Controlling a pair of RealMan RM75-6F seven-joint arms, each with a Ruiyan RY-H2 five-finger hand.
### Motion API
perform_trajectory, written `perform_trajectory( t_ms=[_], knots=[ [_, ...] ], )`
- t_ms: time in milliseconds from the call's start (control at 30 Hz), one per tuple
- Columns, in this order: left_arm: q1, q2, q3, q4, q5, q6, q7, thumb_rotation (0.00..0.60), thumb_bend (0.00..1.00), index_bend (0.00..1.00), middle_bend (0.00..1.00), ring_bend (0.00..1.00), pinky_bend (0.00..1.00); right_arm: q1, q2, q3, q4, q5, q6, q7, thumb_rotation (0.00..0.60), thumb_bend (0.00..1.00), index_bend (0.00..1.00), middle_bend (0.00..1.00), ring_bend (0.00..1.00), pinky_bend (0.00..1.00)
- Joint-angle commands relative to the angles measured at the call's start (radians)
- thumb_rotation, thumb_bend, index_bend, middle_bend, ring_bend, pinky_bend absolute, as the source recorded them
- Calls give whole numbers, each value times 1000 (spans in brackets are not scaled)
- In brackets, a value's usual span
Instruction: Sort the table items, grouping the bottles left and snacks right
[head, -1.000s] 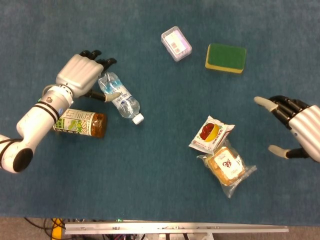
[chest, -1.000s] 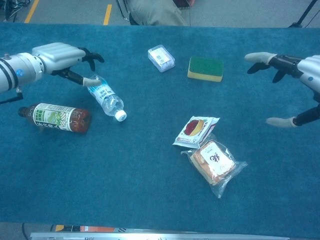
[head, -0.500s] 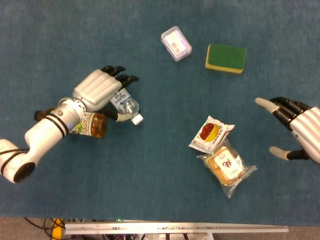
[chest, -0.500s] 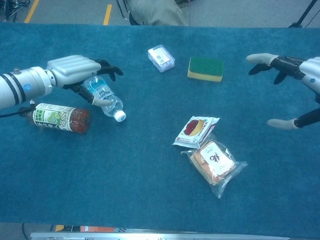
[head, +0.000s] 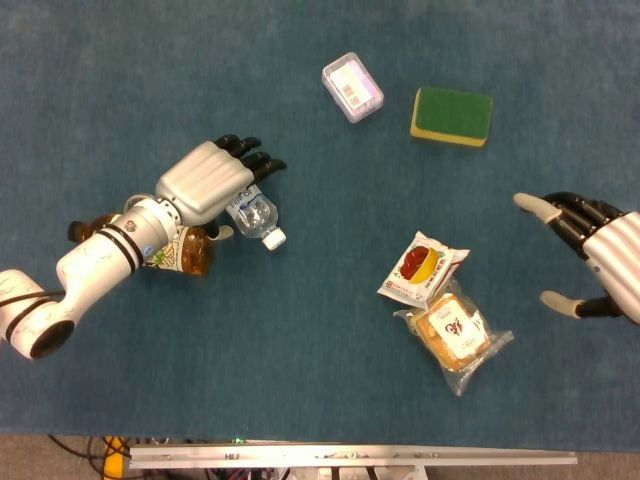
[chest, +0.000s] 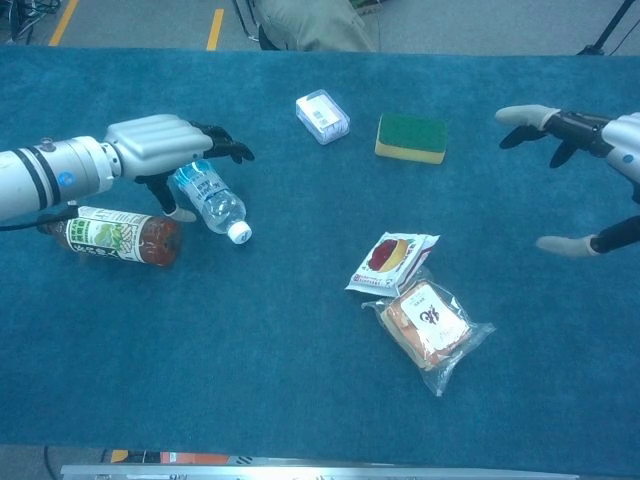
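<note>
Left hand (head: 205, 183) lies palm-down over the butt end of the clear water bottle (chest: 210, 198), fingers extended past it and apart; the chest view shows the thumb reaching down beside the bottle, but whether anything presses on the plastic cannot be told, so no grasp is claimed. That bottle lies on its side, white cap pointing toward the table's middle, just beside the brown tea bottle (chest: 112, 236), which also lies flat with its green label uppermost. Both bottles thus occupy the left portion of the blue table (head: 300, 330), consistent with the bottle group the task requires; the hand's open posture, thumb and fingers on either side of the clear bottle, suits grasping it.

Right hand (chest: 590, 150) hovers at the far right edge, fingers spread and holding nothing, well apart from every item. Two snacks, a red-and-white snack packet (head: 422, 266) and a wrapped bread bun (head: 453, 333), touch or overlap slightly right of centre. A small clear box (head: 352, 87) and a green-and-yellow sponge (head: 451, 115) rest near the far edge, apart from one another.
</note>
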Motion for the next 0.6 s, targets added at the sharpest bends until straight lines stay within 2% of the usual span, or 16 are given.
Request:
perform_trajectory(
  t_ms=[33, 600],
  knots=[
    [0, -10, 6, 13, 16, 5, -3, 600, 170, 102, 172, 68, 141, 0, 0, 0, 0, -2, 1, 2, 600, 129, 34, 249, 193, 338],
    [0, -94, 36, 132, 109, 44, -64, 600, 170, 118, 177, 67, 141, -1, 4, 2, 0, 5, -2, 14, 600, 129, 34, 249, 192, 338]
  ],
)
